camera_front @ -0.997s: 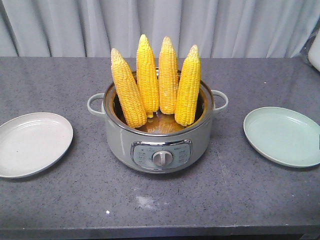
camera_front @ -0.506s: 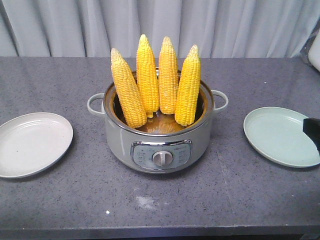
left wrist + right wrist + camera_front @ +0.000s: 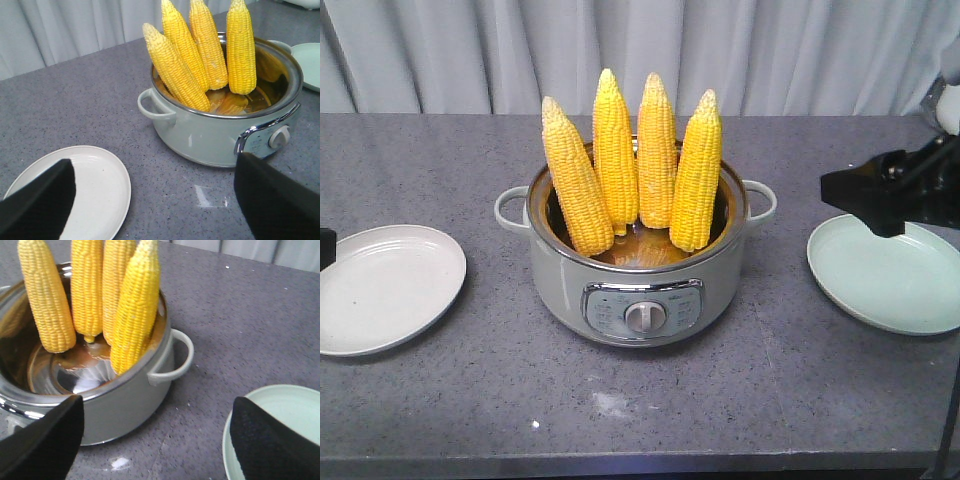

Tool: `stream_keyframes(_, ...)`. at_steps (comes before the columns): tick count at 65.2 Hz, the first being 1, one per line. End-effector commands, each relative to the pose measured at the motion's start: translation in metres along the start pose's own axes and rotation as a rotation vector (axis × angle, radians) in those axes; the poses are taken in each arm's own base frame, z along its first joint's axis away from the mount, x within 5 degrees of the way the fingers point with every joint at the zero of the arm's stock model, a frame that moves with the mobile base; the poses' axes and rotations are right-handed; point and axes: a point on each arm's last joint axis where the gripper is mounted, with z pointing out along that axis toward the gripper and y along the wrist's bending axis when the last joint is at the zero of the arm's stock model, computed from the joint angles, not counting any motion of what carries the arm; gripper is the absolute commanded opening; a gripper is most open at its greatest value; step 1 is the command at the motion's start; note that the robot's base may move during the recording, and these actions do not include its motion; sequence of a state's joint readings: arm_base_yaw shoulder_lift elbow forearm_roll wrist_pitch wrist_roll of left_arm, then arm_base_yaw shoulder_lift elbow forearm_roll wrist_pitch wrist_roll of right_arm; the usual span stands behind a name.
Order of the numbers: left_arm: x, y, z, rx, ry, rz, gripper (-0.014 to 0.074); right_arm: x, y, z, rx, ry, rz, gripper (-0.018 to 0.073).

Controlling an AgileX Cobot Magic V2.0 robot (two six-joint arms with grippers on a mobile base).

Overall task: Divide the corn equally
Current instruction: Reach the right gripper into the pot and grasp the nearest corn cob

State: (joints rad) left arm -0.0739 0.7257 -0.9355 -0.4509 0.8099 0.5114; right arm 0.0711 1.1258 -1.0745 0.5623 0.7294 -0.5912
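While corn [image 3: 615, 150] leans on pot rim [image 3: 638, 269], R gripper [image 3: 157, 401] gapes by green plate [image 3: 890, 280].

Bright even light; soft sheen on corn [image 3: 175, 70]

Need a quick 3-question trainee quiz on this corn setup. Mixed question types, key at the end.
1. Count: how many corn cobs stand in the pot?
2. True or false: one cob already lies on the white plate.
3. Pick one. The right gripper is: A) shut on a cob; B) open and holding nothing; C) down inside the pot.

Key
1. Four, all upright with their tips up, leaning on the rim.
2. False. The plate holds nothing.
3. B. The wrist view shows its two fingers wide apart, with no cob between them.
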Motion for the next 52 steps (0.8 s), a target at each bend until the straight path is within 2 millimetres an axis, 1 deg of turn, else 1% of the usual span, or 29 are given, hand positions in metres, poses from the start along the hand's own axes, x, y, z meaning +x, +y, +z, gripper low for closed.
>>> stream_keyframes(1,-0.014,0.001,-0.001,-0.004,-0.080,-0.014,0.0586,-0.025,0.003,0.006,-0.037,-0.092,-0.038,0.0566)
stream_keyframes(14,-0.016,0.002,-0.002,-0.016,-0.101,-0.013,0.0584,-0.048,0.003,0.052,-0.053,-0.081,-0.071,0.0566)
stream_keyframes(29,-0.016,0.002,-0.002,-0.016,-0.100,-0.013,0.0584,-0.066,0.000,0.105,-0.093,-0.042,-0.071,0.0564)
stream_keyframes(41,-0.016,0.002,-0.002,-0.016,-0.100,-0.013,0.0584,-0.077,-0.009,0.139,-0.106,-0.033,-0.050,0.0564)
stream_keyframes(52,-0.016,0.002,-0.002,-0.016,-0.100,-0.013,0.0584,-0.083,-0.014,0.165,-0.133,-0.038,-0.013,0.0564)
